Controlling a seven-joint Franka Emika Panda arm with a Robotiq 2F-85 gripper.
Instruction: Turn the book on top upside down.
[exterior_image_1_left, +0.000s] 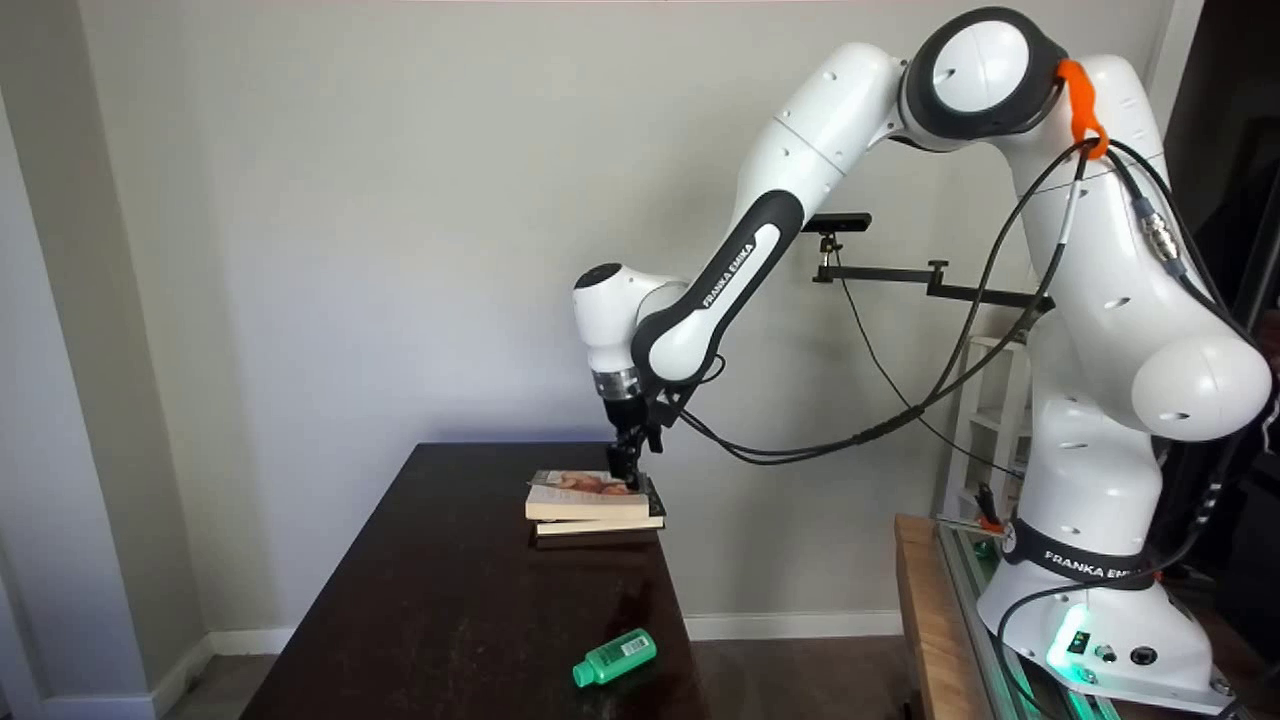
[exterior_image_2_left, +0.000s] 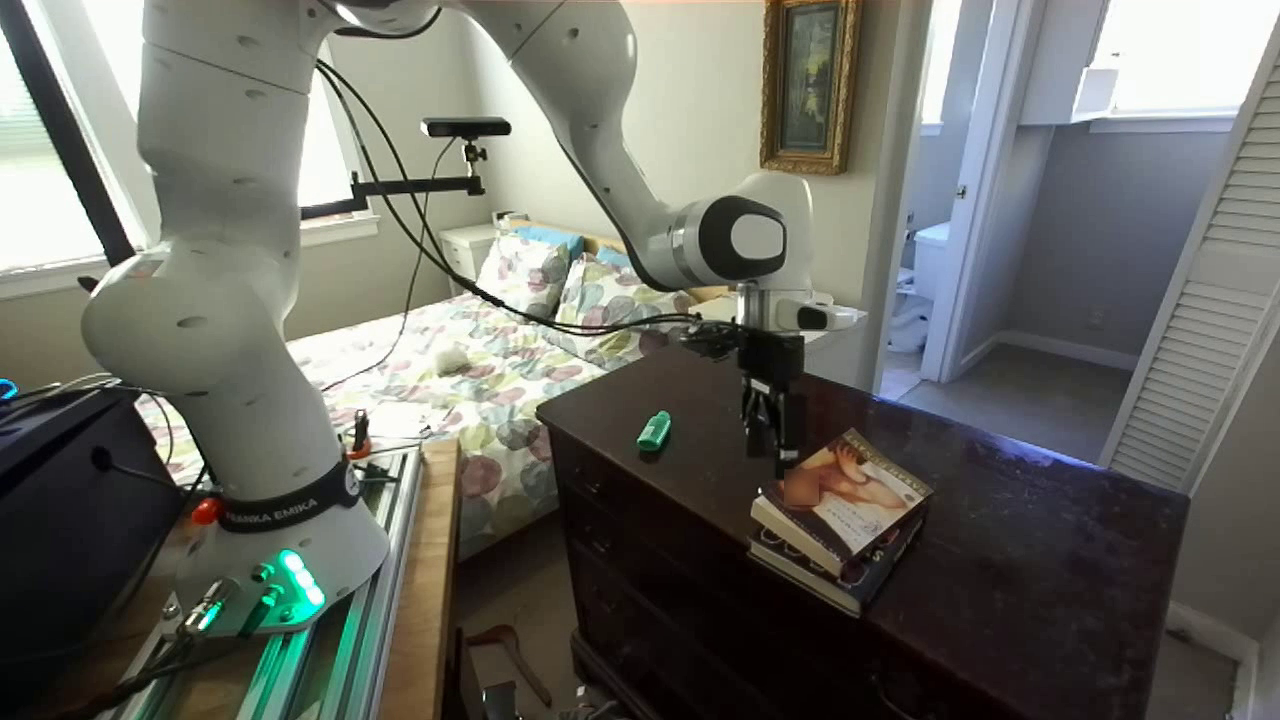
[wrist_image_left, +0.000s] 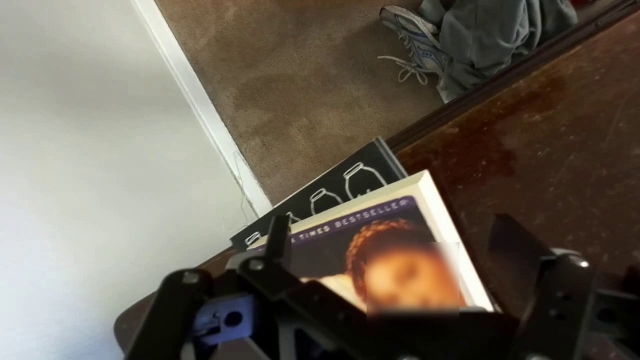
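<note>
Centrally, above the dresser (exterior_image_2_left: 1010, 560), hangs the gripper (exterior_image_2_left: 770, 460), its two fingers spread wide – released. In the wrist view one finger overlaps a side of the book on top (wrist_image_left: 370, 245), and the other shows past the opposite side; whether either makes contact cannot be told. The book on top lies flat near the dresser's drawer-side edge, picture cover upward, slightly askew upon a lower book (wrist_image_left: 345, 185) that rests directly on the dresser. A band lettered "BESTSELLER" crosses the upper cover, part of whose picture is blurred; the lower cover is dark, with white jar outlines. Pale page edges of both volumes show in both exterior views.

A green bottle (exterior_image_1_left: 617, 657) lies on its side near the same dresser edge, well apart from the books. The white robot arm (exterior_image_1_left: 820, 130) reaches over the dresser from a wooden bench (exterior_image_2_left: 428, 560) facing the drawers. A bed (exterior_image_2_left: 500, 400) with printed covers stands beyond one end of the dresser – the end nearer the bottle. Beside the dresser, in the wrist view, a laced shoe (wrist_image_left: 420, 42) rests on the carpet (wrist_image_left: 280, 110), next to grey cloth (wrist_image_left: 490, 40).
</note>
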